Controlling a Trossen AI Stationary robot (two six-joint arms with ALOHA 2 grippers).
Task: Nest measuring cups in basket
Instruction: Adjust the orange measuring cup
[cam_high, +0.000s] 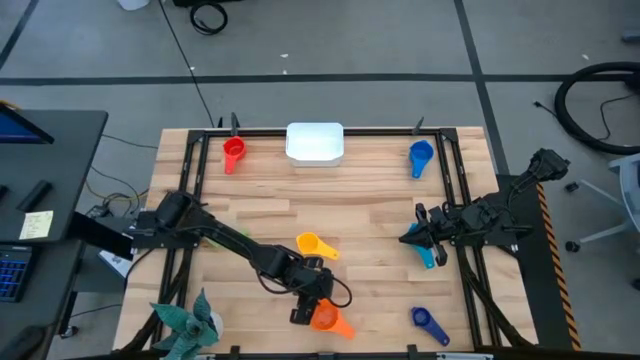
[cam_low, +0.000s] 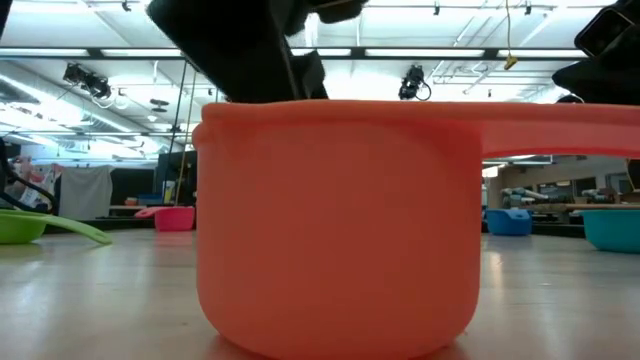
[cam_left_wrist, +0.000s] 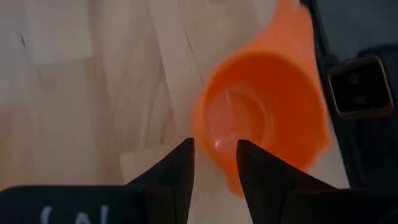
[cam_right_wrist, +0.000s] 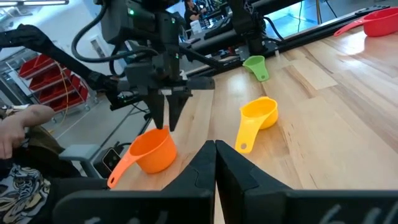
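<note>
Nearest, at the near edge of the light wooden table (cam_high: 380, 200), a little right of its middle: orange round plastic measuring cup (cam_high: 322, 318), upright on the boards, short flat handle turned toward the near right corner. Directly above it, left gripper (cam_left_wrist: 214, 146), pointed down, dark fingers (cam_left_wrist: 177, 165) part open just above the cup's rim, not yet gripping the wall. At the near left corner, teal artificial plant (cam_high: 190, 320). Close to the near right corner, well apart from the orange cup: small dark blue round plastic measuring cup (cam_high: 430, 324), lying free. Farther in, about the middle of the table: yellow round plastic measuring cup (cam_high: 312, 245), upright, handle angled toward the near right, untouched. Level with it toward the left edge, beside the left arm: green round plastic measuring cup (cam_right_wrist: 255, 65), upright. Near the right edge, level with the yellow cup: right gripper (cam_right_wrist: 215, 149), jaws pressed together and holding nothing, hanging just above the light blue round plastic measuring cup (cam_high: 430, 256), seated on the table. Along the far edge, left to right: red round plastic measuring cup (cam_high: 233, 150) toward the far left corner; white rounded-rectangular plastic basket (cam_high: 315, 142) at the middle, apart from every cup; mid-blue round plastic measuring cup (cam_high: 421, 155) toward the far right corner. Beyond the table, in the right wrist view, a person's hand (cam_right_wrist: 25, 124).
</note>
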